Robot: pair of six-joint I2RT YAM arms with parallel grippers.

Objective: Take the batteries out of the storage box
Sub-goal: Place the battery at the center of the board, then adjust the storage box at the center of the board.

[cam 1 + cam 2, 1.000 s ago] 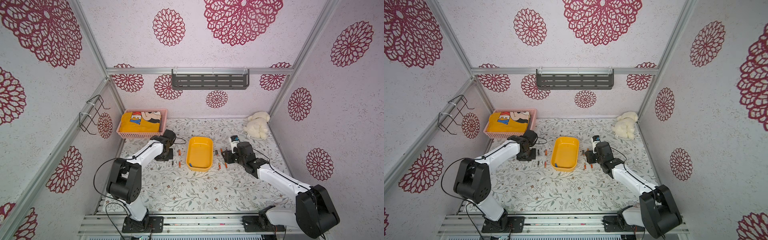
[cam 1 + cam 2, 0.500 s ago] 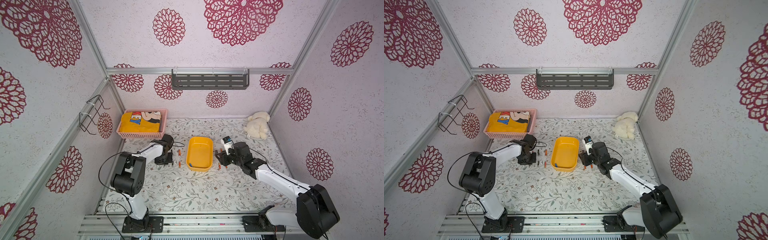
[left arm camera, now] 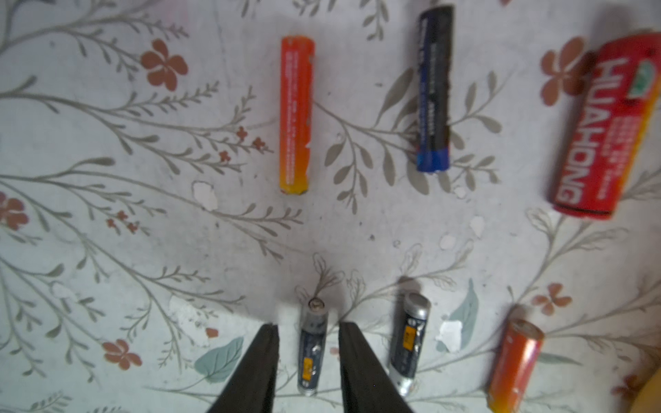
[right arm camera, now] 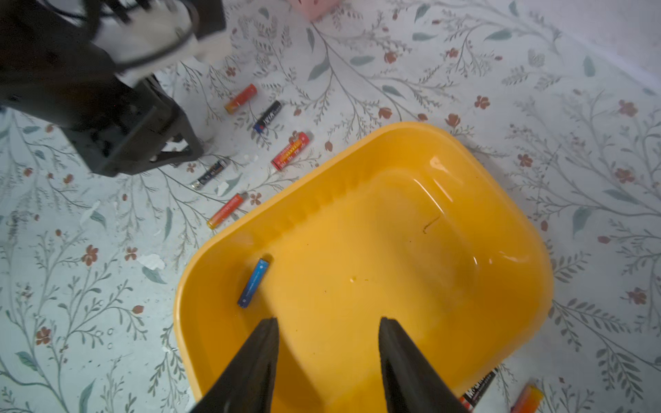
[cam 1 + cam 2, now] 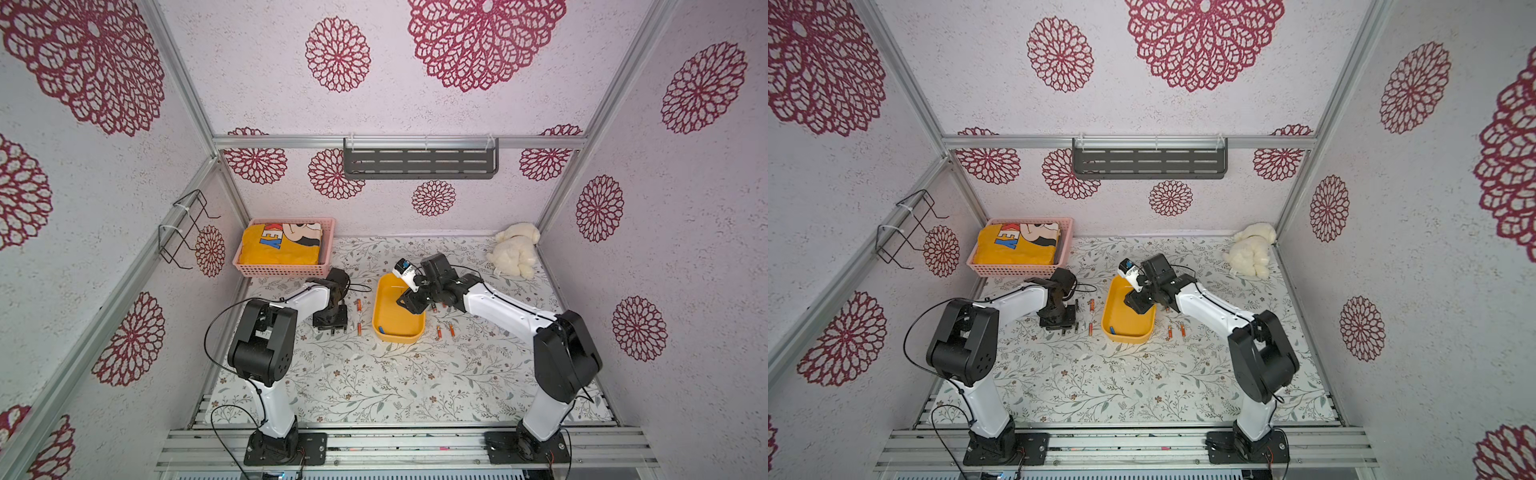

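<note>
Red "HUAHONG" battery (image 3: 604, 128), smaller print blurred.

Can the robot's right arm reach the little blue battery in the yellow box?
Probably yes. The right gripper hangs open above the yellow-orange plastic storage box, and the small blue battery lies alone on its floor, uncovered. It sits close to a wall, which might crowd the gripper.
</note>
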